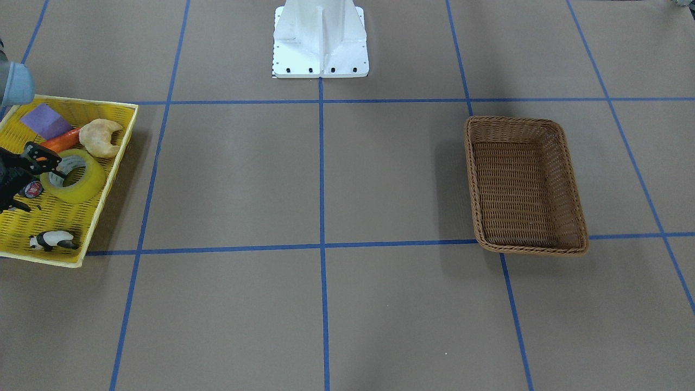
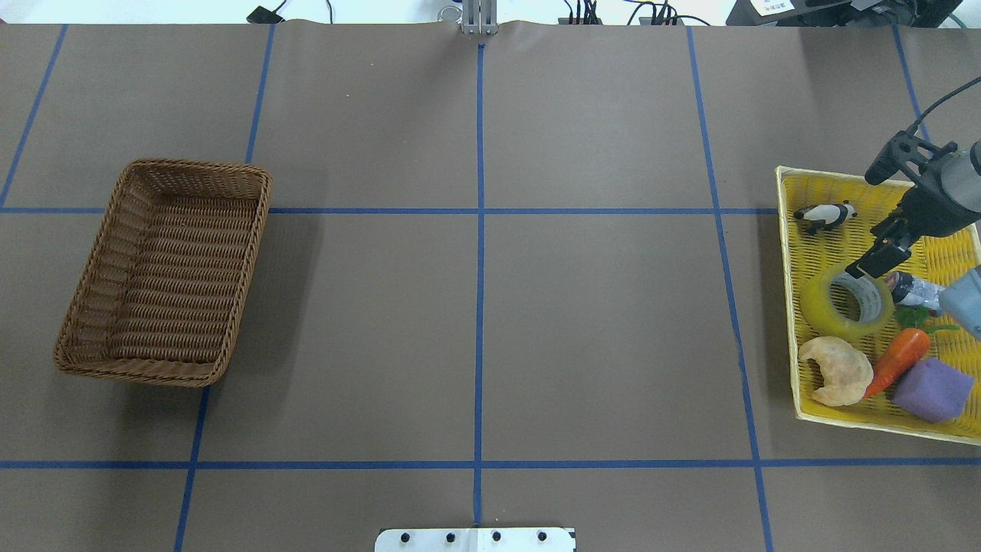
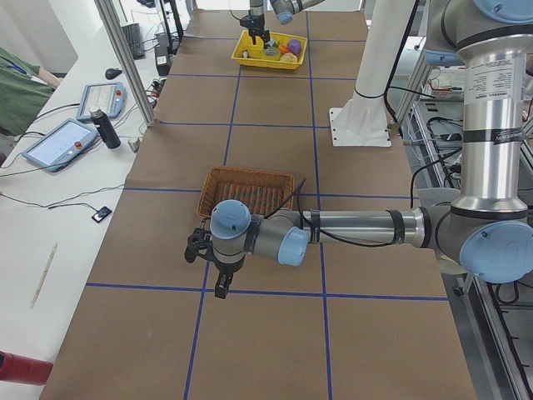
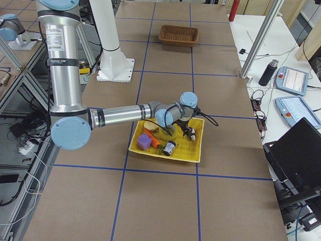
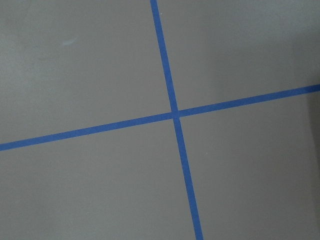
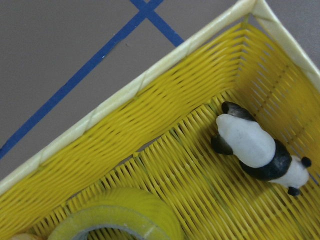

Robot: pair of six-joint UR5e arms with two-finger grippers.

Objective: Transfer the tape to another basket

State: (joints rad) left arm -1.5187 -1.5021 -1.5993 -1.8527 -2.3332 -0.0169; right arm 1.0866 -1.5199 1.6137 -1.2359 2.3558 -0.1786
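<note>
Overhead exterior: translucent tape [image 2: 823, 307] ring; woven rectangular basket [image 2: 165, 268].

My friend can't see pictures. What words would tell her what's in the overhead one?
The robot's right gripper hangs over a yellow-green tape roll in a yellow tray at the view's right edge, beside a toy panda, croissant, carrot and purple block. Far to the left sits an empty brown wicker basket.
</note>
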